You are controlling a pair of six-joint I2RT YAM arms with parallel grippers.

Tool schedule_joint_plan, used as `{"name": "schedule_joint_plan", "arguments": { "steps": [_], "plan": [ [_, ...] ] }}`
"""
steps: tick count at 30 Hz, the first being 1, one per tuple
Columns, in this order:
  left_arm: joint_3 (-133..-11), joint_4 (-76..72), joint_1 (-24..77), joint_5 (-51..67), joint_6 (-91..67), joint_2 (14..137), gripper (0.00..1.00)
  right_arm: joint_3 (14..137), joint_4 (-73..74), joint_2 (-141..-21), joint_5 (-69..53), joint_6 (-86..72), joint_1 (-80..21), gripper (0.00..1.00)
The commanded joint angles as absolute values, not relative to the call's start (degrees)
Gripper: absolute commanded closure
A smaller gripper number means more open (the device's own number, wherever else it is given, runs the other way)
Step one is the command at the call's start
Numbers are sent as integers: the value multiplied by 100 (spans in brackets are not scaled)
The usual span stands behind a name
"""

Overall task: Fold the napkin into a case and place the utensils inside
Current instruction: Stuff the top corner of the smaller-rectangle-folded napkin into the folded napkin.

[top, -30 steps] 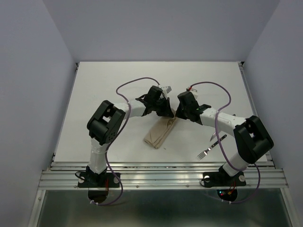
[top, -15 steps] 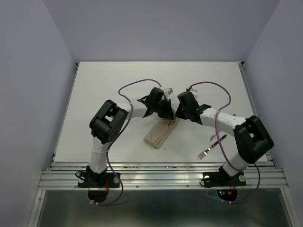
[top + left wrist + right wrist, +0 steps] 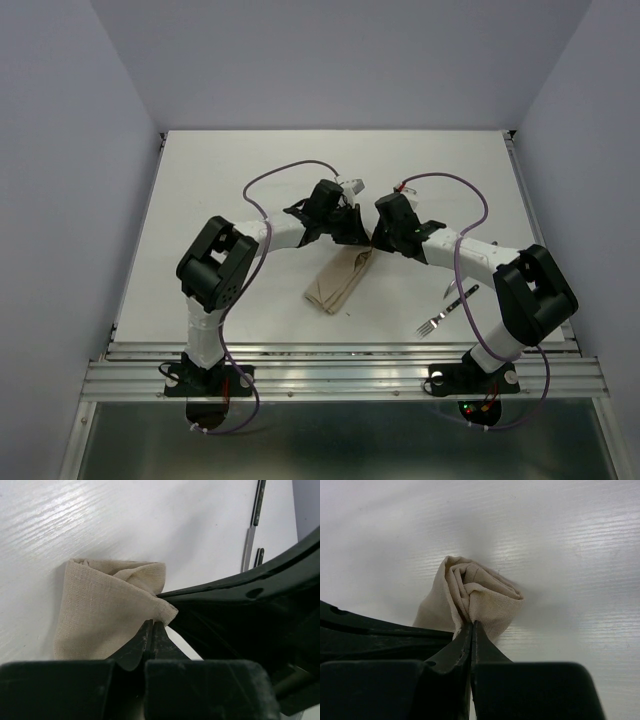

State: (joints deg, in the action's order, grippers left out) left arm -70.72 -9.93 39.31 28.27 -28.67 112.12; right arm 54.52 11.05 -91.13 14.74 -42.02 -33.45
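Observation:
The beige napkin [image 3: 338, 280] lies folded into a narrow strip on the white table, slanting from near centre to its far end. My left gripper [image 3: 352, 236] and right gripper [image 3: 372, 242] meet at that far end. In the left wrist view the left gripper [image 3: 152, 625] is shut on a corner of the cloth [image 3: 105, 610]. In the right wrist view the right gripper [image 3: 471, 623] is shut on a bunched fold of the cloth [image 3: 485, 597]. The fork [image 3: 447, 310] lies at the right front; the fork and knife handles also show in the left wrist view [image 3: 257, 507].
The white table [image 3: 240, 170] ends at a metal rail [image 3: 340, 355] in front. Purple cables loop above both arms. Blue-grey walls close in the left, right and far sides.
The left arm's elbow has swung a little to the left; both grippers stay shut at the napkin's far end, and the cloth there is lifted slightly.

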Motion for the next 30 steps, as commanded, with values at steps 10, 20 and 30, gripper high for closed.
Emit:
{"name": "schedule_joint_plan", "arguments": {
  "steps": [10,20,30],
  "plan": [
    [-7119,-897,3867,2857,-2602,10837,100,5423,861,-8851,1512,-4236,-3375,99],
    [-7233,-949,3771,2979,-2540,11065,100,5432,879,-8851,1512,-4236,-3375,99],
    [-7225,-1581,4201,2848,-2979,11829,100,5502,870,-8956,1415,-4254,-3375,99]
  ]
}}
